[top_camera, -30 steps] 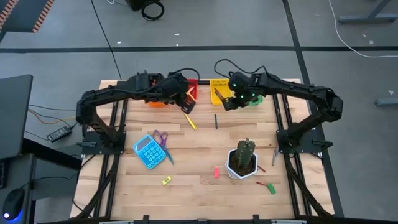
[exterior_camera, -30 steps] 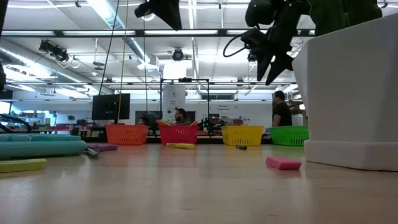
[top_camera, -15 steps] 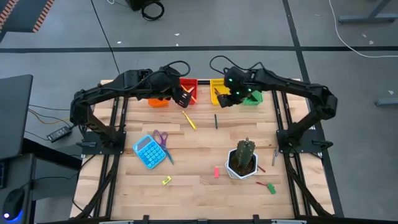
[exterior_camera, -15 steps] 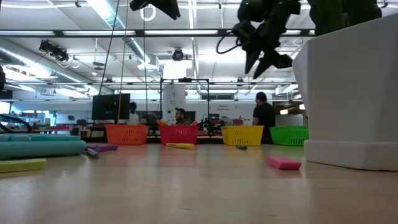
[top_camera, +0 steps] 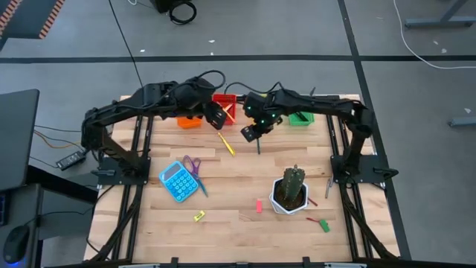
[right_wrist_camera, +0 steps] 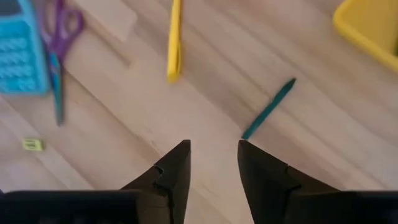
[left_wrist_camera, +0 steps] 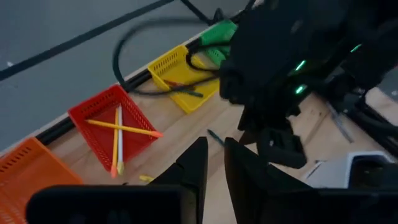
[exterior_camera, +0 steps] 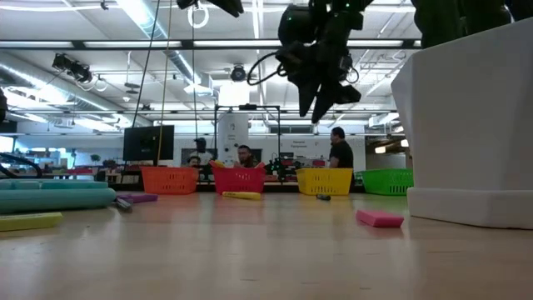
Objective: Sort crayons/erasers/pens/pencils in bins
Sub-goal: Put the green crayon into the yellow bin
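Standing here, the place is looking like a big open workshop. Long strip lights (exterior_camera: 154,29) are glowing across a ceiling full of exposed pipes and beams (exterior_camera: 100,48). A few people (exterior_camera: 337,152) are hanging around at the far end near a dark monitor (exterior_camera: 154,142). The floor (top_camera: 67,45) is plain grey with a dark line running across it, and cables (top_camera: 126,41) are trailing over it. A black desk corner (top_camera: 16,138) is sitting beside the wooden table (top_camera: 238,201).

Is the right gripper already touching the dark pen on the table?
Apart. The right wrist view shows a fingertip of the open right gripper in line with the pen's end, but the low view shows it high above the table.
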Robot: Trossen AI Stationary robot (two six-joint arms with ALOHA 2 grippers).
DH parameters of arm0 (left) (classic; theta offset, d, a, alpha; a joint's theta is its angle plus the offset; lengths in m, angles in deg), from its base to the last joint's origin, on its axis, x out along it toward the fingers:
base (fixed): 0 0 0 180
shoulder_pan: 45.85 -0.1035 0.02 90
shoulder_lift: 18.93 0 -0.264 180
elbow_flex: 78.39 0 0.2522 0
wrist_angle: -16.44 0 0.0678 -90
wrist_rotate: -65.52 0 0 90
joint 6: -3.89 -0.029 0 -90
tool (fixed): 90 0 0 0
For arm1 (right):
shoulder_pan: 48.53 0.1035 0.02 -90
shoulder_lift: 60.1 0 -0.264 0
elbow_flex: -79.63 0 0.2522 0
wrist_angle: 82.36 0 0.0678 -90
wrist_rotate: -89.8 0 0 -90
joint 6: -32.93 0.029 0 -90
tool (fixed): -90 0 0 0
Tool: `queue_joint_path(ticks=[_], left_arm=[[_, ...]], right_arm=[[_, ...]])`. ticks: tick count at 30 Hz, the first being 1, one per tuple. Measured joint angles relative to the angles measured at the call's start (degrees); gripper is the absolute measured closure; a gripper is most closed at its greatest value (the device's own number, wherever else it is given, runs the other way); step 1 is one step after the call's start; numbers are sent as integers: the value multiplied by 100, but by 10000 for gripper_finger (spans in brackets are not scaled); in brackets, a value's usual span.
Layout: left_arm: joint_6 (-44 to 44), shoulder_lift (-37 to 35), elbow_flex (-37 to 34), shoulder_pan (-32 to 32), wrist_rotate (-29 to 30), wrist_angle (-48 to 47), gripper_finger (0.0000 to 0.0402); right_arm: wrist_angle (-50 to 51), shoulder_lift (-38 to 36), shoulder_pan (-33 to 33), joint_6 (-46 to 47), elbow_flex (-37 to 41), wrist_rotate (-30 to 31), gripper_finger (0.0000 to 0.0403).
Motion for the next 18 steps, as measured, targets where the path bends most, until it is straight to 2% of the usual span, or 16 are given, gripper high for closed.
queue_joint_path(ticks=[4, 8, 13, 18], left_arm=[[-317, -344, 2, 56, -13, -127, 336], [-654, -746, 2, 89, -117, -150, 332], [-1307, -1159, 2, 107, -114, -427, 332], [-1556, -1365, 2, 109, -190, -816, 329]], right_arm=[[7, 139, 6, 163, 0, 156, 232], [-147, 325, 12, 791, 0, 208, 207], [-235, 621, 189, 1473, 0, 219, 202], [-113, 855, 415, 1935, 0, 406, 208]])
